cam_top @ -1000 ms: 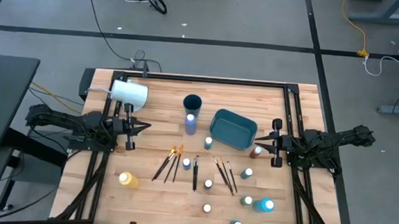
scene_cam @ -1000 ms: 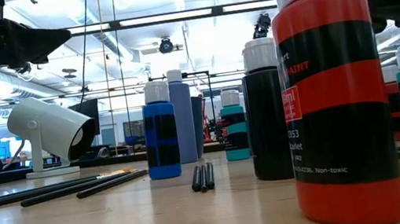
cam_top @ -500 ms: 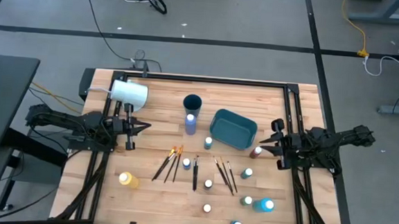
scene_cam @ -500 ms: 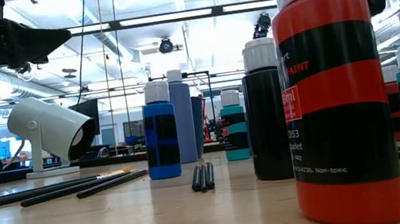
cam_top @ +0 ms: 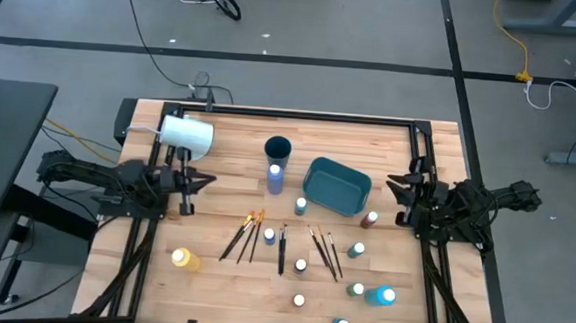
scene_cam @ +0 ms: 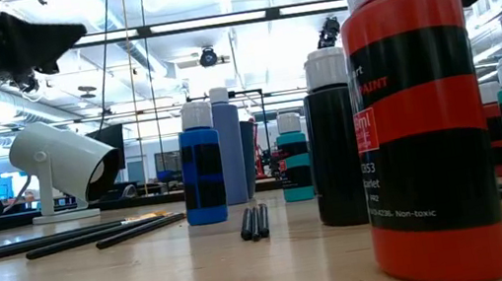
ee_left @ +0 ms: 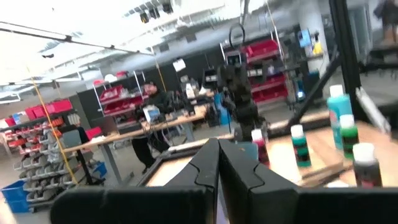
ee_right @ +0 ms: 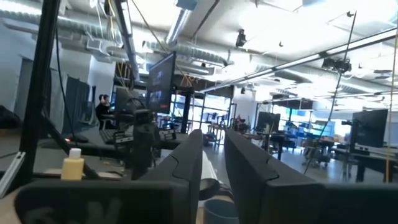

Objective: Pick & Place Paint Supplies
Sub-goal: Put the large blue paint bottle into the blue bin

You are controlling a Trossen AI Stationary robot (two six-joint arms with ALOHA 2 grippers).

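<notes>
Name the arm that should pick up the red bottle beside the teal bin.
Right, probably. The right gripper hangs near the red bottle by the teal bin, fingers slightly apart. The left gripper waits across the table, fingers shut, nearer the paintbrushes.

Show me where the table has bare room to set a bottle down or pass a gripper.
Free: the far strip between the white cylinder and the table's right rail, and the near-left patch around the lone yellow bottle. Crowded: the middle, from the brushes past the teal bin to the bottles near right.
</notes>
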